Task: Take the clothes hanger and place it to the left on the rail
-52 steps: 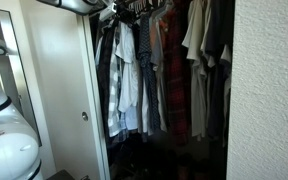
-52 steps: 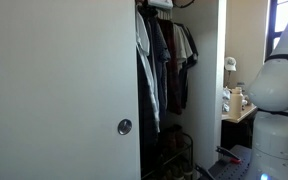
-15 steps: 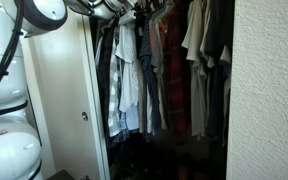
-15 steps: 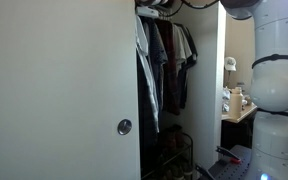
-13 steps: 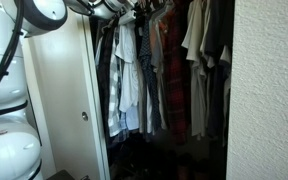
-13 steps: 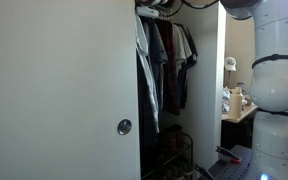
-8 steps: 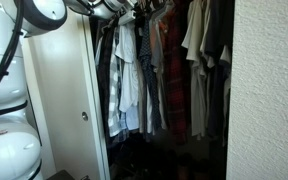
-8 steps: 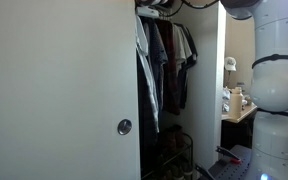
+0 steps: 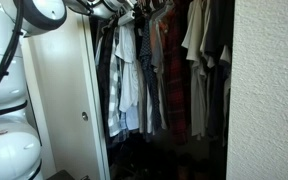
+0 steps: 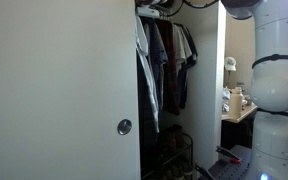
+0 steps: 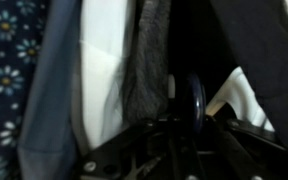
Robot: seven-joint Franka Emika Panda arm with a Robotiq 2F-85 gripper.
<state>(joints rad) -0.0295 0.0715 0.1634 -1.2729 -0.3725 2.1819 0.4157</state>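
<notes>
My gripper [image 9: 122, 9] is up at the top of the wardrobe among the hanger hooks; it also shows in an exterior view [image 10: 162, 5]. In the wrist view the dark fingers [image 11: 190, 128] converge on a dark rounded piece of the clothes hanger [image 11: 193, 98] and look shut on it. The rail [image 9: 156, 5] is a thin dark rod at the top edge, mostly hidden by hooks and shirts. Hanging shirts [image 9: 129, 70] fill the space below; grey, white and floral cloth [image 11: 104, 60] is close to the gripper.
A white wardrobe door [image 10: 54, 90] with a round knob [image 10: 124, 127] covers one side. The white door frame [image 9: 64, 100] is beside the arm. A textured wall [image 9: 269, 90] bounds the opening. The robot's white body [image 10: 274, 90] stands near a cluttered desk [image 10: 234, 100].
Since 3.5 s ago the arm's elbow has swung into view beside the wardrobe opening. Over the last second nothing visibly moves.
</notes>
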